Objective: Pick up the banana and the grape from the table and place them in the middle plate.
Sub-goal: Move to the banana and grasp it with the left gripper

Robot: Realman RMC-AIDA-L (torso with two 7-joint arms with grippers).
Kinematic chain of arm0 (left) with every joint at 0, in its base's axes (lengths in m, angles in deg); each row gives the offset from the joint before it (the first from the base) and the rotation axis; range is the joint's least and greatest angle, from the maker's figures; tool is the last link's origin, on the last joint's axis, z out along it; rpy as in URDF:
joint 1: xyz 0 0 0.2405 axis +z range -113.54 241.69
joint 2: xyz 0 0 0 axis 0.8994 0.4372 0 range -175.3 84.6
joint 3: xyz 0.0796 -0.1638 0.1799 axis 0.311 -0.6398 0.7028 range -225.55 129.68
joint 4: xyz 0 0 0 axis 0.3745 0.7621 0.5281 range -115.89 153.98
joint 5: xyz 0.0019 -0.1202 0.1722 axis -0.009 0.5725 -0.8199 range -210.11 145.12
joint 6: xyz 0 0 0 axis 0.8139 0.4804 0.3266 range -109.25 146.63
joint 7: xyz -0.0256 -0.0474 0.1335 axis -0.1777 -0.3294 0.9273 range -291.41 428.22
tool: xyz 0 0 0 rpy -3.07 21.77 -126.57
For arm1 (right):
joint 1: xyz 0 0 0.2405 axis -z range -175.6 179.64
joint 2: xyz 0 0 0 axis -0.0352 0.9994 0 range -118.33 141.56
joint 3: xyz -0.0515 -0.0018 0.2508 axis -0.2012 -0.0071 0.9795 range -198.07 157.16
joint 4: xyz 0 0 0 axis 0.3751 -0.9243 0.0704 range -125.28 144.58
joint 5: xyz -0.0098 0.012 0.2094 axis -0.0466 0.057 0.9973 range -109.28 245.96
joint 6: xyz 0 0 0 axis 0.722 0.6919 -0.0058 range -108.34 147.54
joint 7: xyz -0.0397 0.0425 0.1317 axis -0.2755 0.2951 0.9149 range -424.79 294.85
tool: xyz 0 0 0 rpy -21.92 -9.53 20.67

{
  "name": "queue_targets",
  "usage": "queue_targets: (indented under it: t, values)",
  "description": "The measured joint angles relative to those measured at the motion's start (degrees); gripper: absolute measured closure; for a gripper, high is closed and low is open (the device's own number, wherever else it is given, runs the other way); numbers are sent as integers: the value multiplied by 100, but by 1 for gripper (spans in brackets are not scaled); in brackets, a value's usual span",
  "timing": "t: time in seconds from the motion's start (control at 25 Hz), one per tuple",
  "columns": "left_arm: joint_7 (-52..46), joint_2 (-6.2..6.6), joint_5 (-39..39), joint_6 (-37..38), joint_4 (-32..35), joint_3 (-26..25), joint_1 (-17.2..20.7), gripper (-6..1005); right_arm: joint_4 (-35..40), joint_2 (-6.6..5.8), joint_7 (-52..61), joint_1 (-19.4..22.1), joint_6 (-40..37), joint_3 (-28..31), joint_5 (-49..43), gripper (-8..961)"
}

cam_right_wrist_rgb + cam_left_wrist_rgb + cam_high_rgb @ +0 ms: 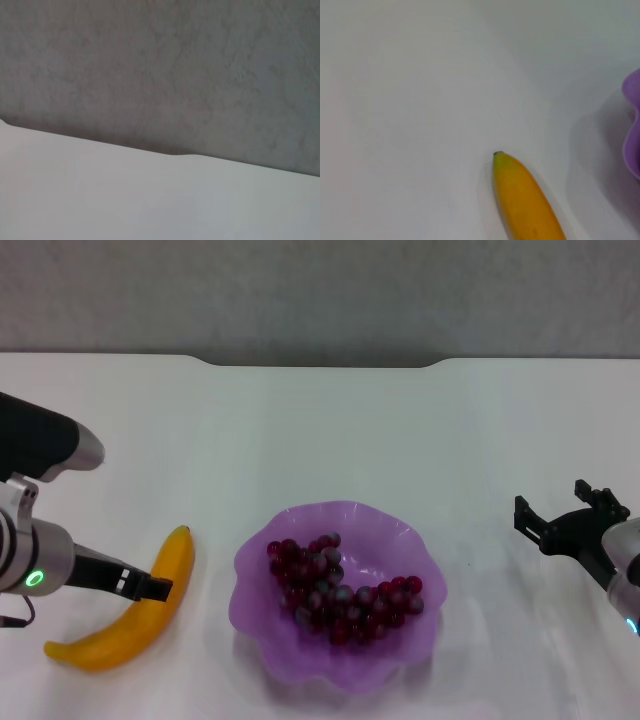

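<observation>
Currently left pincer (150, 587) sits at the banana (135, 615) on the table (320, 430), grip state can't tell. Grape (340, 590) lies in middle plate (400, 660); right pincer (570, 515) gapes, holding nothing. No readable text

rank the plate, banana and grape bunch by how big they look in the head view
1. middle plate, clearly largest
2. banana and grape bunch: similar in length, too close to rank; the bunch spreads wider

one banana (140, 612), one grape bunch (340, 590), one plate (400, 540)
</observation>
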Motion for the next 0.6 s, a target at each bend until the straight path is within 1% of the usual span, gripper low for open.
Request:
queue_targets:
  t: [0.12, 0.2, 0.32, 0.6]
  values:
    - [-57, -3, -22, 10, 248, 24, -149, 218, 3, 0, -1, 1, -7, 0, 0, 74]
    - [-76, -3, -33, 12, 487, 84, -279, 172, 18, 4, 0, 2, -9, 0, 0, 74]
    - [-117, -5, -63, 34, 640, 197, -362, 102, 6, 7, 0, 2, -11, 7, 0, 74]
    - [-220, -10, -75, 200, 791, 292, -464, 104, -10, 0, 0, 1, -14, 1, 0, 74]
